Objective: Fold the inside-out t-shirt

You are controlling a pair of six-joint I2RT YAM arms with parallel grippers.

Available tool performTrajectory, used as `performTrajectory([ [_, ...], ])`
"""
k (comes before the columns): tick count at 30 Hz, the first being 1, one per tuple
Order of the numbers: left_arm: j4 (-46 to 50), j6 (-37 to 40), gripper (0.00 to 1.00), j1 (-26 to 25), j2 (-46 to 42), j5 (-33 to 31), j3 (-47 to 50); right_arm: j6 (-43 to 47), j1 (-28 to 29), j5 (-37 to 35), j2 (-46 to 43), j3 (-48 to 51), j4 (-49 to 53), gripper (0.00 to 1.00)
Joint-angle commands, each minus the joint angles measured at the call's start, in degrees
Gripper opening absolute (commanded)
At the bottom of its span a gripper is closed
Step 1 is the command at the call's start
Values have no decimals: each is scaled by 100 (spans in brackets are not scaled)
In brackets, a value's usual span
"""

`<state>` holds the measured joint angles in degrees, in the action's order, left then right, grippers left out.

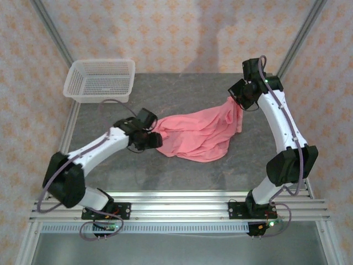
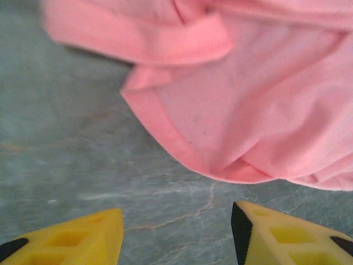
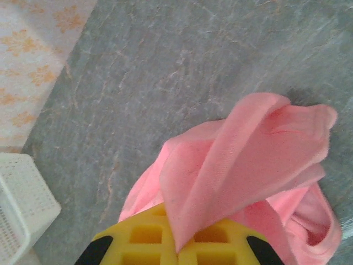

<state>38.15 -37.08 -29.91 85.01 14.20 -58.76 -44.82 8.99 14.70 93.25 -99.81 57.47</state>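
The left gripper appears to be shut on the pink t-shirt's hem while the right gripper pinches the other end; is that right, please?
Not quite. The left gripper stands open, its yellow fingers apart over the bare table, short of the t-shirt, as the left wrist view shows. The right gripper does pinch the other end.

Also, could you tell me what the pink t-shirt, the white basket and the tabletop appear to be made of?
T-shirt: soft knit cloth, probably cotton, matte; it drapes in folds and shows a stitched hem. Basket: white plastic, seemingly, with moulded mesh walls. Tabletop: grey, veined like stone; possibly a laminate print.
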Motion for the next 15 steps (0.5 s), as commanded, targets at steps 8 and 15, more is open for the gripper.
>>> performTrajectory([
  [8, -1318, -1592, 57, 74, 1439, 340, -32, 8, 12, 165, -30, -259, 112, 0],
  [15, -2001, -1839, 30, 130, 1560, 493, 72, 87, 8, 111, -48, -284, 126, 0],
])
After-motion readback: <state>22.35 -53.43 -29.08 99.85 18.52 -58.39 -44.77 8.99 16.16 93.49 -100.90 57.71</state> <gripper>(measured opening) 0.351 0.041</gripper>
